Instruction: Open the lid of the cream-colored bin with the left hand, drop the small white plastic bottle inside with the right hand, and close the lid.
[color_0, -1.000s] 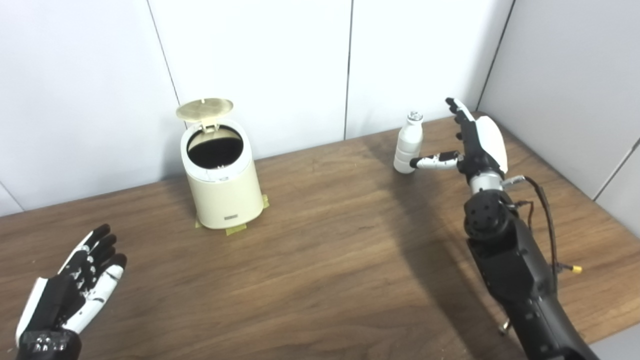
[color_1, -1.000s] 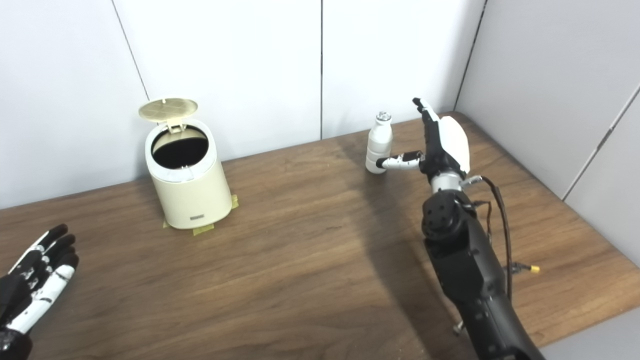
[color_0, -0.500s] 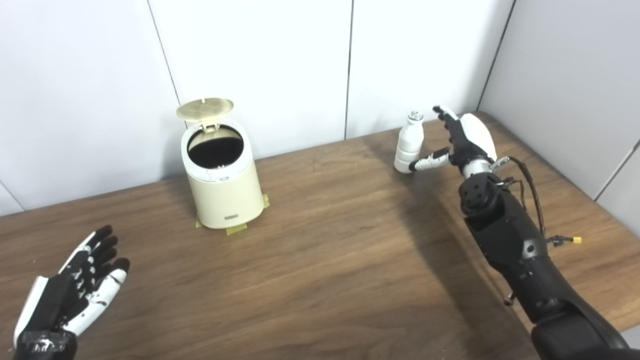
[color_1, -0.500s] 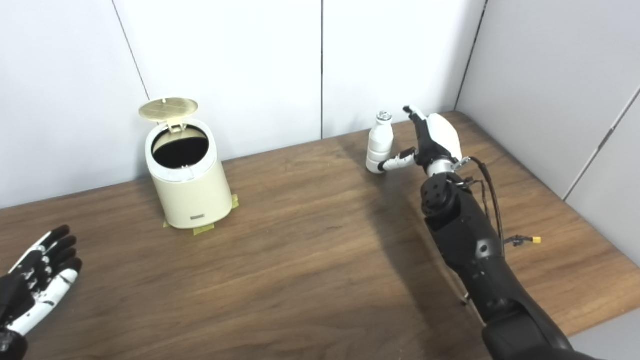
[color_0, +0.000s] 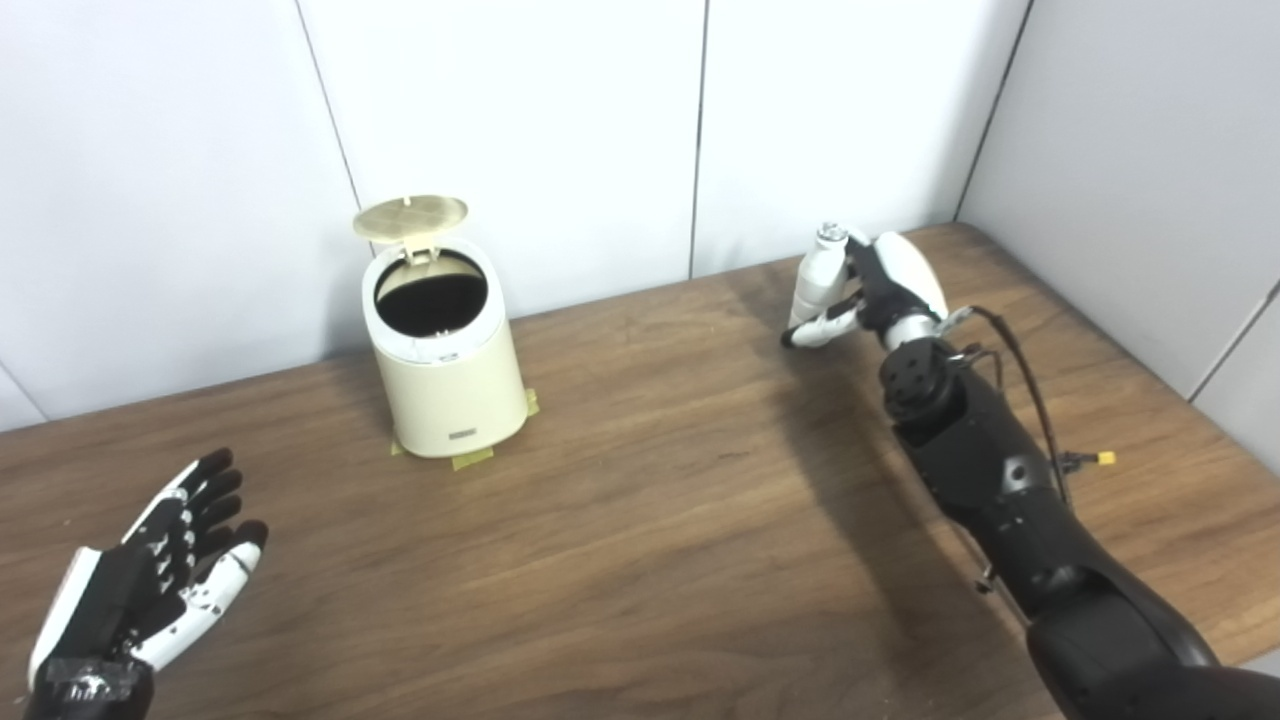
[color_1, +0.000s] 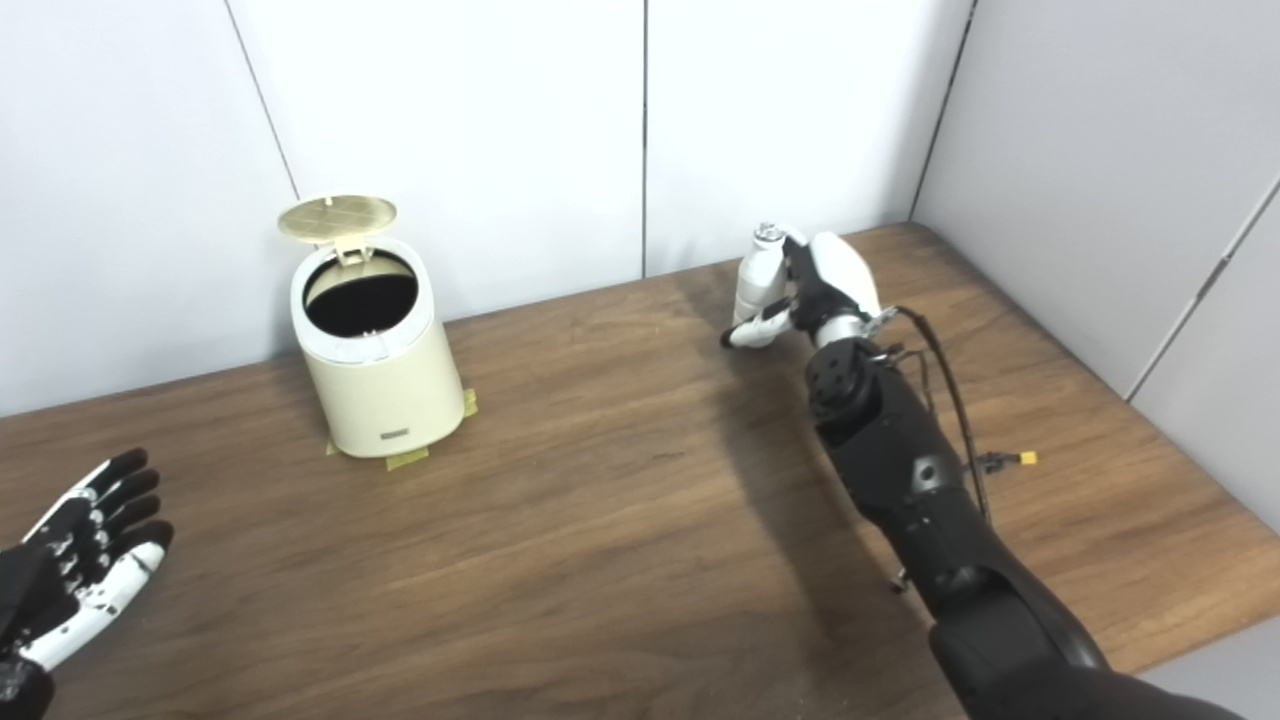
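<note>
bin (color_0: 447, 370) cream, tan lid (color_0: 410, 215) | bottle (color_0: 815, 280) white | table (color_0: 640, 520) dark wood grain

The right hand (color_0: 890, 290) has swung in from beside the small white plastic bottle (color_0: 815, 280) and is now pressed right up against it. A second ago the fingers stood straight up, clear of the bottle, with only the thumb (color_0: 818, 328) reaching toward its base; now they have folded forward around its far side and the thumb crosses low in front. The forearm has dropped and stretched farther across the table. The bottle itself still stands upright, as it did before. Down at the near left corner, the open left hand (color_0: 150, 580) has crept slightly rightward, palm up.
</note>
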